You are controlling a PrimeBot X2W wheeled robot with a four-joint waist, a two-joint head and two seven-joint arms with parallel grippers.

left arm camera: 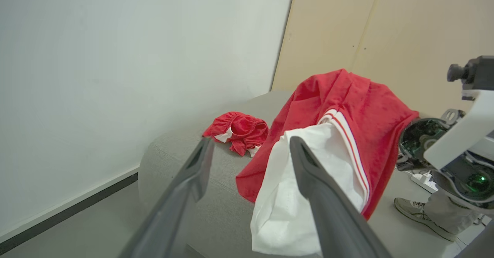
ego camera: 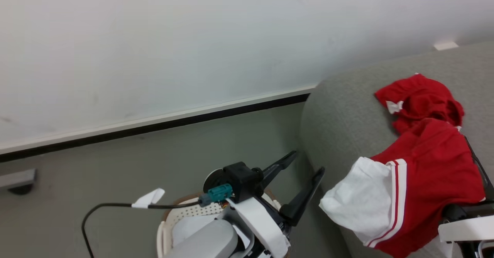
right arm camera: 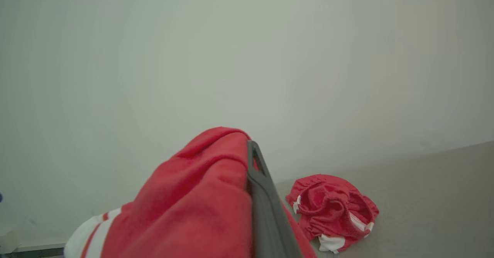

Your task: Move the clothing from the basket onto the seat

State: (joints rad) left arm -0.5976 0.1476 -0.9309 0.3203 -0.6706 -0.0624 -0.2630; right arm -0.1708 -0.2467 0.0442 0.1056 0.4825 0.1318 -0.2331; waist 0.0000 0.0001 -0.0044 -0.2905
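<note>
Where right gripper [right arm camera: 247, 150] clenches red shirt [right arm camera: 200, 196], cloth hides one finger; left gripper [ego camera: 307, 162] gapes empty; basket [ego camera: 162, 231] cropped.

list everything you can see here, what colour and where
large red shirt: one, red with white sleeve and striped trim, in the air over the sofa's edge, hanging from the right gripper
small red garment: one, red with white bits, crumpled on the sofa
sofa: one, grey, at the right by the wall
basket: one, white with brown rim, on the floor under the left arm
wall: one, white with dark baseboard, behind
person's shoe: one, grey, on the floor past the sofa
left gripper: one, dark, open, beside the sofa
right gripper: one, dark, shut on the shirt
</note>
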